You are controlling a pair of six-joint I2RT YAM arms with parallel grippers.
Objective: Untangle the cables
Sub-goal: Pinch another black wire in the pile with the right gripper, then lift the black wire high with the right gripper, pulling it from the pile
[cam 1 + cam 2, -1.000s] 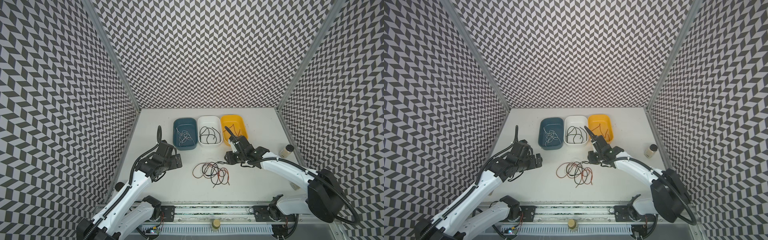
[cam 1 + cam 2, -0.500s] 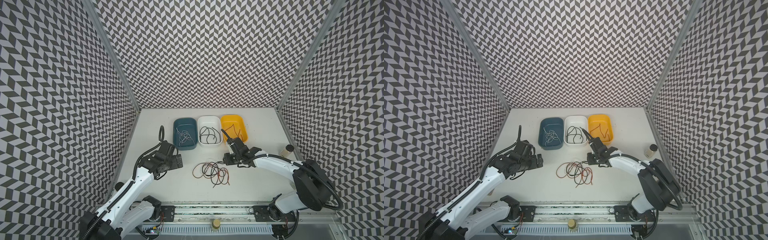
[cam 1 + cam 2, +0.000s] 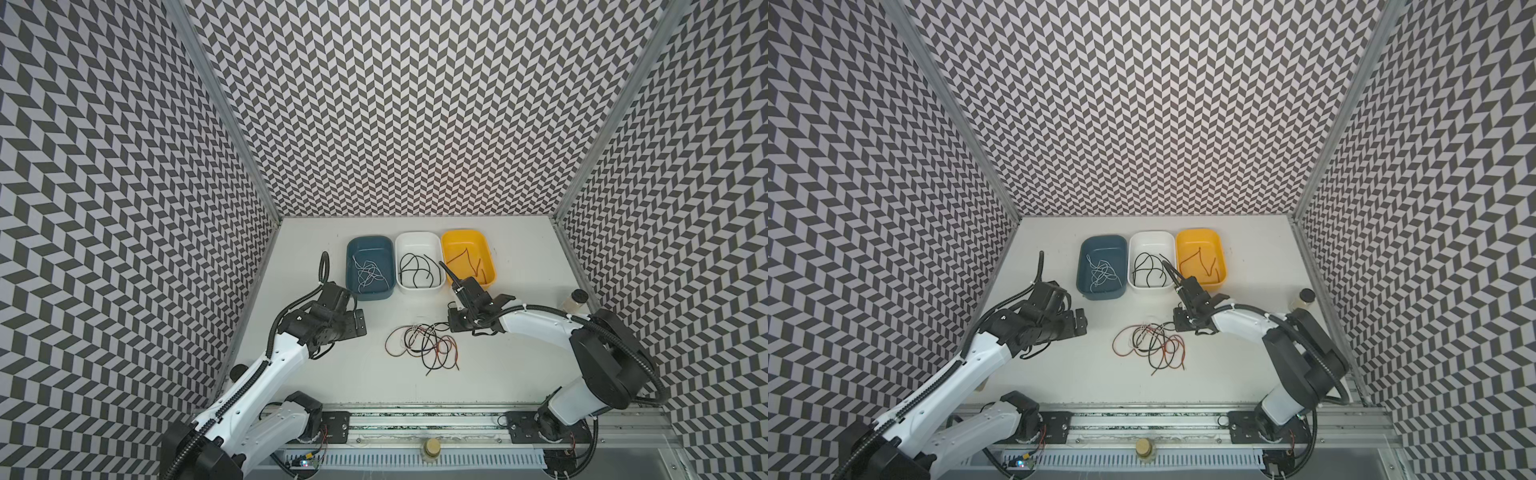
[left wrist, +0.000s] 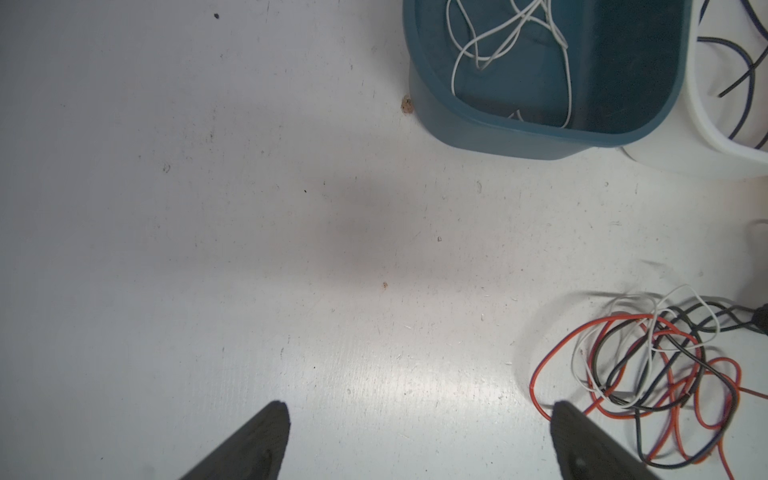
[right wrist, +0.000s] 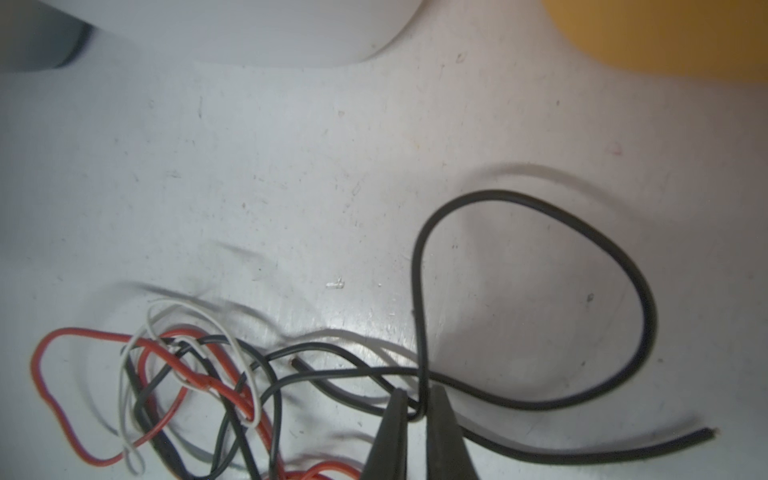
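A tangle of black, red-orange and white cables [image 3: 424, 347] [image 3: 1152, 343] lies on the white table in front of the trays. My right gripper [image 3: 454, 329] [image 3: 1179, 326] sits at the tangle's right edge. In the right wrist view it [image 5: 419, 392] is shut on a black cable [image 5: 540, 208] that loops out beyond the fingertips. My left gripper [image 3: 357, 328] [image 3: 1079, 326] is left of the tangle. It [image 4: 419, 407] stands open over bare table, one finger [image 4: 582, 440] close beside the red loop [image 4: 540, 374].
Three trays stand in a row behind the tangle: a blue tray [image 3: 351, 249] with white cables, a white tray [image 3: 417, 237] with black cables, a yellow tray [image 3: 461, 232] with red-orange ones. A small jar [image 3: 575, 301] stands near the right wall.
My right gripper has come down to the tangle's right edge and shut on the black cable. The left arm has shifted slightly and its gripper stays open.
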